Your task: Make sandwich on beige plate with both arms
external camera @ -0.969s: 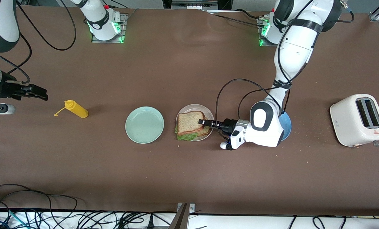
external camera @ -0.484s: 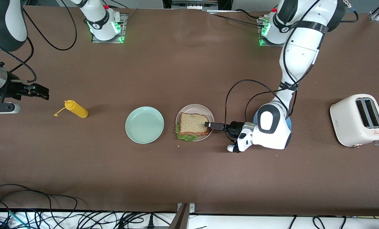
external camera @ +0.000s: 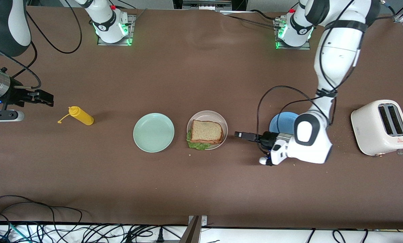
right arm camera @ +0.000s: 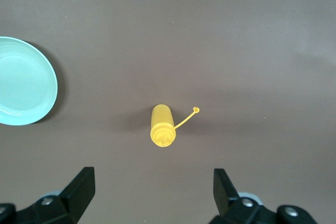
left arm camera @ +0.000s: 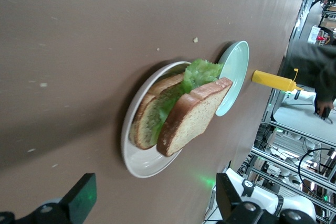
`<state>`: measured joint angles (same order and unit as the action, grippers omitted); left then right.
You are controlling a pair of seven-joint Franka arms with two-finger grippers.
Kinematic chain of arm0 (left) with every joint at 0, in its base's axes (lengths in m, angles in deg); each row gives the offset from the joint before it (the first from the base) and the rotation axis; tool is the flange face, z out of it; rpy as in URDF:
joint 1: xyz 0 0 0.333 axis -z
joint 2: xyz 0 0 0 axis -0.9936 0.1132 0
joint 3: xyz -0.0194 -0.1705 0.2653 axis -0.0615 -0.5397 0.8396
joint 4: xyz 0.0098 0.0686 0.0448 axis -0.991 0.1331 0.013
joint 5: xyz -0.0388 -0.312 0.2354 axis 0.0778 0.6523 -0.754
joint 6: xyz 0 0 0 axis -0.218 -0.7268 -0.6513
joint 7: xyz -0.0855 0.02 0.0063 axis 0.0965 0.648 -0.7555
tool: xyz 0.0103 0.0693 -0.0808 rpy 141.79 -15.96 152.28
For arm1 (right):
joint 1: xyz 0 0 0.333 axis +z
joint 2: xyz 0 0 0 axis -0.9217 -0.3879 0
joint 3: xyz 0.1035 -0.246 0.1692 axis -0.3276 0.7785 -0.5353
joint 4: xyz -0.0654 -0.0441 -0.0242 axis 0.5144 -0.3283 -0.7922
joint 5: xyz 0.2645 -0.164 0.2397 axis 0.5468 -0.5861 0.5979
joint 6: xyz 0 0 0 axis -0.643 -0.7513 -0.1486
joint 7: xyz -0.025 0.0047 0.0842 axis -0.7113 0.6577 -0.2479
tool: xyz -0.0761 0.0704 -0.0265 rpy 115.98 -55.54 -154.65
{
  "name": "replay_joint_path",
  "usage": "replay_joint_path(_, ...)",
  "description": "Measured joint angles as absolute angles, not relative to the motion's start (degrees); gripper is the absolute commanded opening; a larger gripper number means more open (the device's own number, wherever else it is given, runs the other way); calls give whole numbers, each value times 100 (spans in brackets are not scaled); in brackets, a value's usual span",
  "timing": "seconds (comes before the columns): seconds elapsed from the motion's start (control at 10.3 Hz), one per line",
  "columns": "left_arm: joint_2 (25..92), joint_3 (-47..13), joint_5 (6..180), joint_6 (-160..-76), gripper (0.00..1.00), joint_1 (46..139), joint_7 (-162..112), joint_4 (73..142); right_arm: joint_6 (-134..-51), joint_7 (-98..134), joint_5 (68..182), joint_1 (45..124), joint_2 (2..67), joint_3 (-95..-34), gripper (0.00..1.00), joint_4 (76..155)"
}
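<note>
The sandwich [external camera: 206, 132] lies on the beige plate [external camera: 207, 115] at mid-table: two brown bread slices with green lettuce sticking out at the edge nearer the front camera. In the left wrist view the sandwich [left arm camera: 184, 114] rests on the plate [left arm camera: 143, 162], its top slice sitting a little askew. My left gripper [external camera: 240, 135] [left arm camera: 156, 196] is open and empty, low over the bare table between the beige plate and the blue plate. My right gripper [external camera: 48, 98] [right arm camera: 154, 190] waits open and empty at the right arm's end of the table, over the yellow bottle [right arm camera: 161, 127].
A mint green plate [external camera: 153, 132] sits beside the beige plate toward the right arm's end. The yellow squeeze bottle [external camera: 81, 115] stands upright past it. A blue plate [external camera: 281, 121] shows partly under the left arm, and a white toaster [external camera: 380, 126] stands at that end.
My left gripper opened, let go of the top bread slice and drew back off the beige plate toward the left arm's end, uncovering the blue plate. The right gripper barely shifted.
</note>
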<state>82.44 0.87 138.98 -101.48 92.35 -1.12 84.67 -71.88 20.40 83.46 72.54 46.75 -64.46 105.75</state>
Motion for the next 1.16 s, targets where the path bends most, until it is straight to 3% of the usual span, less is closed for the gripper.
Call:
replay_joint_path(0.39,7971,99,12610,-10082,100,8501,-178,8457,-7206,2043,8346,7254,4675,-6447,100,10579)
replay_joint_path(0.87,7497,146,10867,-10072,100,8301,-777,8435,-7206,2043,8346,7254,4675,-6452,100,10598)
replay_joint_path(1.16,6963,144,9801,-9504,100,8251,-1508,8422,-7227,2055,8379,7255,4675,-6465,100,10601)
